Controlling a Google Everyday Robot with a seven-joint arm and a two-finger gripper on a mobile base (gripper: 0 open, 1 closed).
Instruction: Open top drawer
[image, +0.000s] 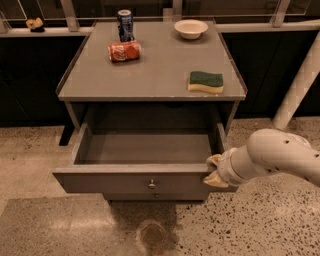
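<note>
Speckled floor under open top drawer; end effector at its right corner, grip unclear.

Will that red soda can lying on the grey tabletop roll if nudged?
Likely: the red soda can lies on its side. It looks dented, so probably unevenly. The tool is at the right front corner of the open grey top drawer.

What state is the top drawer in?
Open: the matte grey wooden top drawer is pulled out, interior showing; the tool sits at its front right corner.
</note>
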